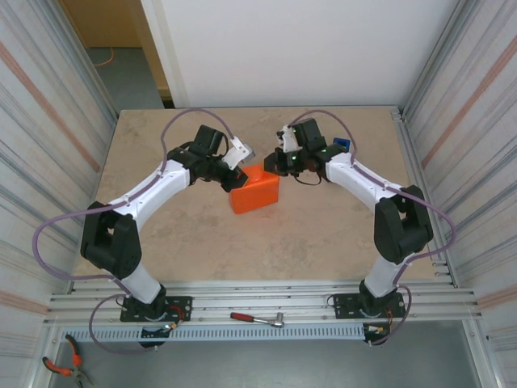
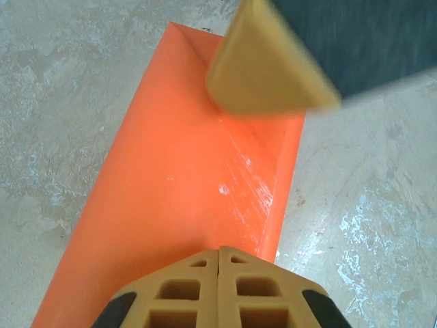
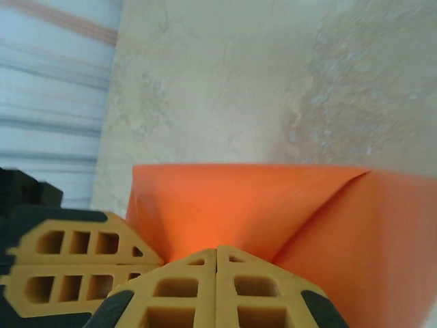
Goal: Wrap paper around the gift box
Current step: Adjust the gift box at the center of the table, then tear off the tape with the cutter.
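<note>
The orange paper [image 1: 254, 192] stands as a folded, box-shaped package in the middle of the table, and the gift box is hidden inside it. My left gripper [image 1: 239, 176] is shut, its tips resting on the package's far left top. In the left wrist view its closed tips [image 2: 219, 250] touch the smooth paper [image 2: 184, 171], with the other arm's fingers [image 2: 263, 61] at the package's far end. My right gripper [image 1: 273, 164] is shut too. Its tips [image 3: 217, 250] press a folded triangular flap of paper [image 3: 259, 205], beside the left fingers [image 3: 75, 263].
A blue tape dispenser [image 1: 341, 145] sits behind the right arm at the back right. A red-handled tool [image 1: 254, 318] lies on the rail [image 1: 266, 301] between the arm bases, and pliers [image 1: 65, 368] lie at the bottom left. Ribbed walls [image 1: 40, 121] close both sides.
</note>
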Controlling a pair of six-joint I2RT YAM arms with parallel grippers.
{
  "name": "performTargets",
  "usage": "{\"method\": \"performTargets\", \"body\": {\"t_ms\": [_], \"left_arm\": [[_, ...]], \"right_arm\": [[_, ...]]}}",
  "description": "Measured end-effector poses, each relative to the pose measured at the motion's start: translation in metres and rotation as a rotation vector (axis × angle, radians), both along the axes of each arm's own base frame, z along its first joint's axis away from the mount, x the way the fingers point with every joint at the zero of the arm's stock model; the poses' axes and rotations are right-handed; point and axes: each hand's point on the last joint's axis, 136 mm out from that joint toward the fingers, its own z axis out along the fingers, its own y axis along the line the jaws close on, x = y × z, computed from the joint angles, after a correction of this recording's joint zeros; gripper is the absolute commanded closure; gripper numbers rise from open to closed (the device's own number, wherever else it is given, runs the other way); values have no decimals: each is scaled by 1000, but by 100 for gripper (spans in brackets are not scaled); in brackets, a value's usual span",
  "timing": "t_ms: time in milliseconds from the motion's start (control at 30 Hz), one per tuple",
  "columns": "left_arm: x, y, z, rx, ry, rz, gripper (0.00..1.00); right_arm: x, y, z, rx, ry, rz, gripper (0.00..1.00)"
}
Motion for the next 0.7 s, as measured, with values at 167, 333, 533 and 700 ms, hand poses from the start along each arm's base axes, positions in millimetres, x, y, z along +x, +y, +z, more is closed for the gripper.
{"method": "performTargets", "body": {"t_ms": [167, 333, 533, 700], "left_arm": [[0, 0, 0, 0, -3, -1, 100], [0, 0, 0, 0, -4, -1, 100], [0, 0, -1, -2, -7, -1, 100], [0, 0, -1, -5, -13, -1, 100]], "right_arm": [[24, -47, 32, 59, -28, -127, 93], [45, -123, 47, 107, -66, -309, 70], [57, -214, -2, 92, 46, -534, 60], [64, -256, -31, 100, 113, -621, 59]]}}
